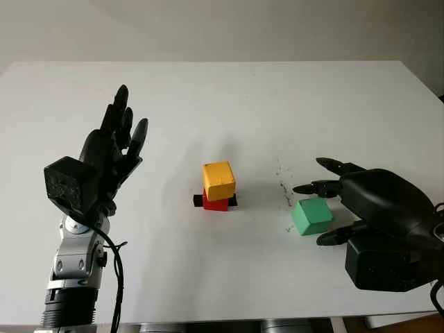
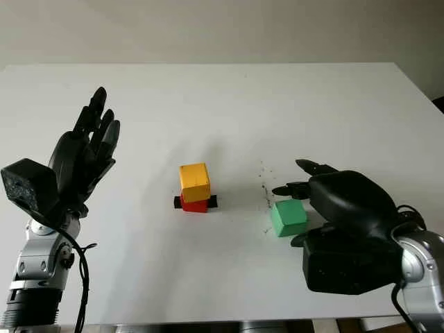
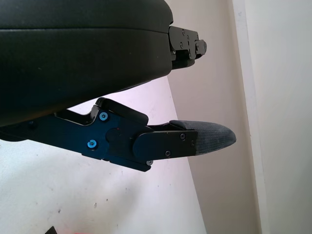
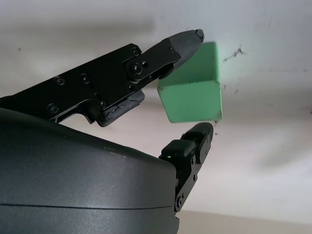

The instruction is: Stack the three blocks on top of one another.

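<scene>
A yellow block (image 1: 218,180) sits on top of a red block (image 1: 216,204) at the middle of the white table (image 1: 229,104). A green block (image 1: 311,216) stands alone on the table to their right. My right hand (image 2: 286,216) is low at the green block, open, with fingers (image 4: 183,41) on its far side and the thumb (image 4: 192,139) on its near side; a small gap shows at the thumb. My left hand (image 1: 125,121) is raised above the table's left part, open and holding nothing.
A small black marker (image 1: 198,200) pokes out from under the red block on both sides. Faint dark specks (image 1: 283,186) mark the table between the stack and the green block. The table's far edge meets a pale wall.
</scene>
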